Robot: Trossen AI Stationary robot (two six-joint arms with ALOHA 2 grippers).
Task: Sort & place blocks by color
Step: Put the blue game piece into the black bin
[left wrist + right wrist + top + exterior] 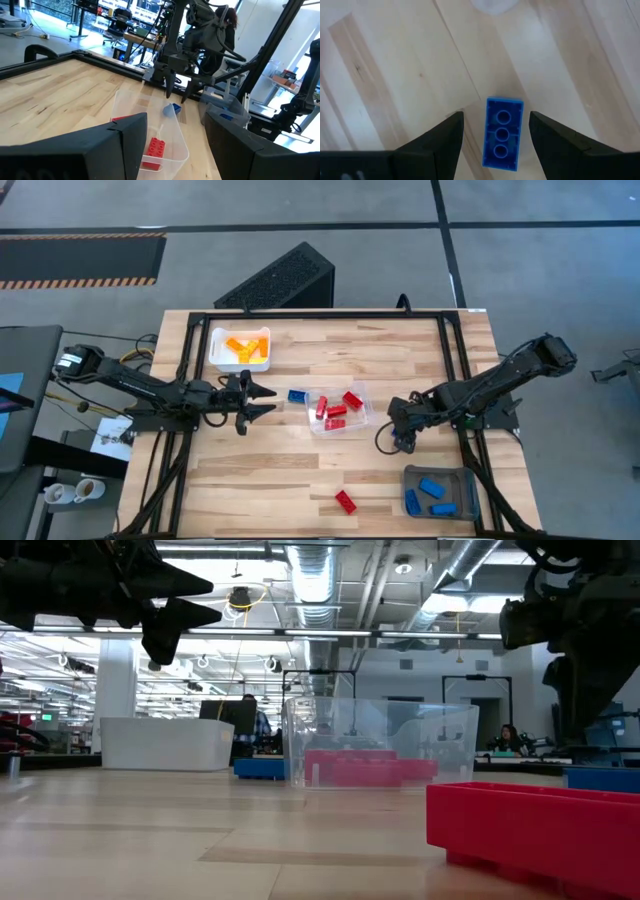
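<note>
A wooden table (pixel 300 470) seen from above, with a dark robot arm at each side. The right gripper (pixel 402 442) points down at the table to the right of a clear tray (pixel 362 392), its jaws spread apart and holding nothing. Its wrist camera shows a blue block (pixel 502 132) lying flat on the wood between the two fingers (pixel 440 137), with a gap on each side. The left gripper (pixel 262 402) hovers to the left of the clear tray, fingers parted and empty. Another blue block (pixel 297 395) lies on the table between that gripper and the clear tray. The clear tray holds several red blocks (pixel 336 410). A white tray (pixel 215 350) near the far left holds orange blocks (pixel 246 347). A grey tray (pixel 462 480) at the near right holds three blue blocks (pixel 430 487). One red block (pixel 345 501) lies alone on the table near the front edge.
</note>
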